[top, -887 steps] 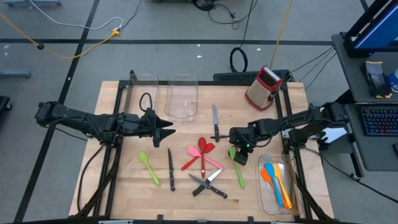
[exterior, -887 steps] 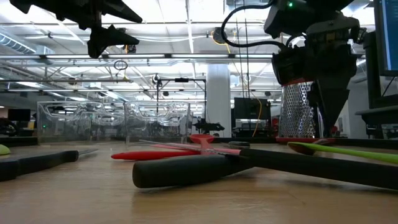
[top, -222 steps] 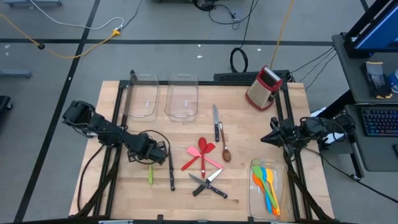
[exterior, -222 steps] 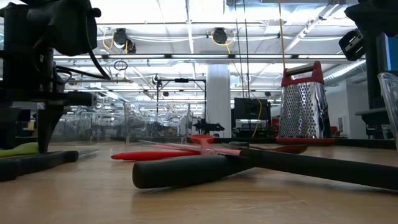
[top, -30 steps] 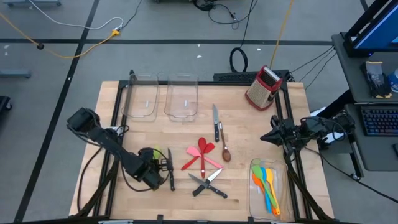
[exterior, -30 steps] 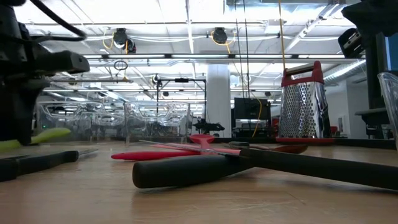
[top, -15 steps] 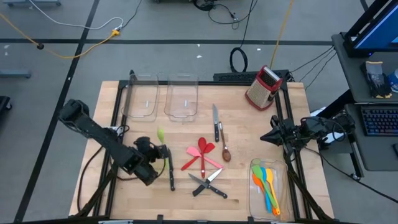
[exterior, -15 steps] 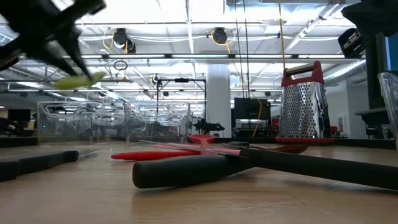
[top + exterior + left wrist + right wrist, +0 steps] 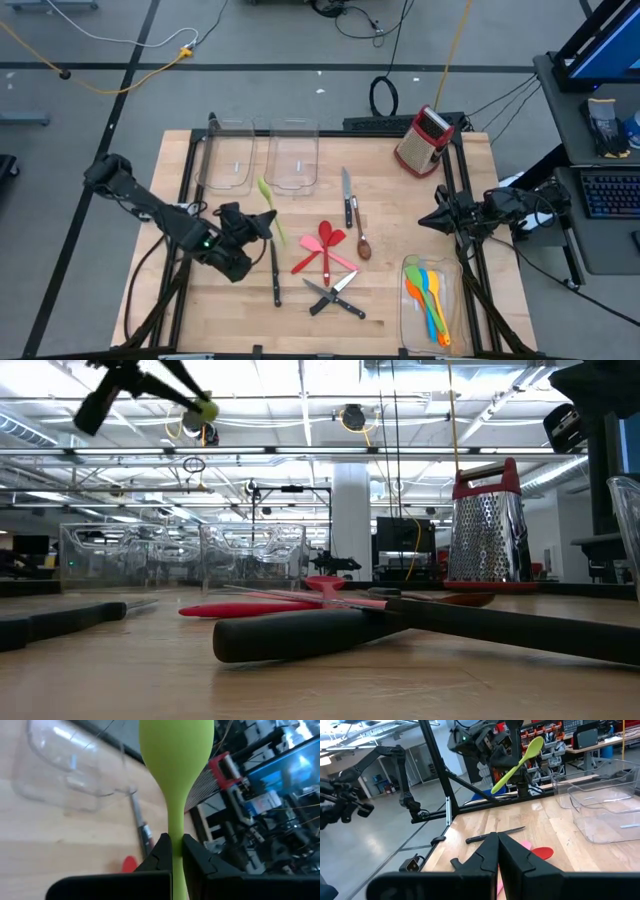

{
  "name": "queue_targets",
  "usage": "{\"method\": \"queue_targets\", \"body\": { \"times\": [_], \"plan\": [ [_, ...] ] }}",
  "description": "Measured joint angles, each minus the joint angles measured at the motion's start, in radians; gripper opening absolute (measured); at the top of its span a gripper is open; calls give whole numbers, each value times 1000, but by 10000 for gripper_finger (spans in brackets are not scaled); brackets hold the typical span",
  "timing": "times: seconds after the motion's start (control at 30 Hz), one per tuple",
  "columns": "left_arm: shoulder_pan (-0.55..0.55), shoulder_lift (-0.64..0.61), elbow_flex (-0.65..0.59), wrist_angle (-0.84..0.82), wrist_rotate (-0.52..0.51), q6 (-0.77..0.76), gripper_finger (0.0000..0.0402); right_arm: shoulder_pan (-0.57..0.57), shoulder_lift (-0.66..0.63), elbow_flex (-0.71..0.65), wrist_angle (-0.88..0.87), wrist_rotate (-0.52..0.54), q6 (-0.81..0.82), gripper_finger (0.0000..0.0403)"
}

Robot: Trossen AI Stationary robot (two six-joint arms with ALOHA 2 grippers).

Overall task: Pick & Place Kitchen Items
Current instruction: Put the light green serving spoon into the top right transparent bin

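Green spoon (image 9: 267, 205) — held clear of the table by the left gripper (image 9: 262, 226), whose fingers (image 9: 161, 851) are closed on the handle, the bowl pointing toward 12 o'clock, at the clear bins. In the left wrist view the handle is seen pinched between both fingers with the bowl (image 9: 176, 742) beyond them; in the right wrist view the spoon (image 9: 518, 763) is seen tilted well above the wood. The gripper is placed over the table's left half, at about 9 o'clock from the red and pink spatulas.

Right gripper (image 9: 428, 220) — fully closed, nothing held, parked at the table's 3 o'clock edge, just above the loaded bin.

Other kitchen items, as laid out in the high view:
- Red and pink spatulas (image 9: 322, 248), crossed near the table's centre.
- Brown spoon (image 9: 363, 244), just beside them at 3 o'clock.
- Black-handled knife (image 9: 347, 196), at 12 o'clock from the spatulas.
- Black-handled knife (image 9: 275, 275), lying lengthwise below the left gripper.
- Two crossed knives (image 9: 334, 295), at 6 o'clock from the spatulas.
- Orange, blue, yellow and green utensils (image 9: 430, 300), gathered in the clear bin (image 9: 407, 322) at the table's 4 o'clock corner.

Two clear bins (image 9: 262, 158) are set side by side at 11 o'clock; a red box grater (image 9: 424, 141) stands at 1 o'clock.
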Motion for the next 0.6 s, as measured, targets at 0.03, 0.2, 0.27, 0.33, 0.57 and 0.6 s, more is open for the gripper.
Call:
{"method": "queue_targets", "body": {
  "times": [0.03,0.2,0.27,0.33,0.57,0.6],
  "plan": [
    [6,-4,0,35,-4,37,7,0,0,0,0,0,0,0],
    [55,-8,0,279,-6,278,7,0,0,0,0,0,0,0],
    [76,-9,0,398,10,390,7,0,0,0,0,0,0,0],
    [98,-9,0,518,38,507,7,0,0,0,0,0,0,0],
    [196,-9,0,889,152,890,7,0,0,0,1,0,0,0],
    [214,-9,0,922,174,924,7,0,0,0,1,0,0,0]
  ]
}}
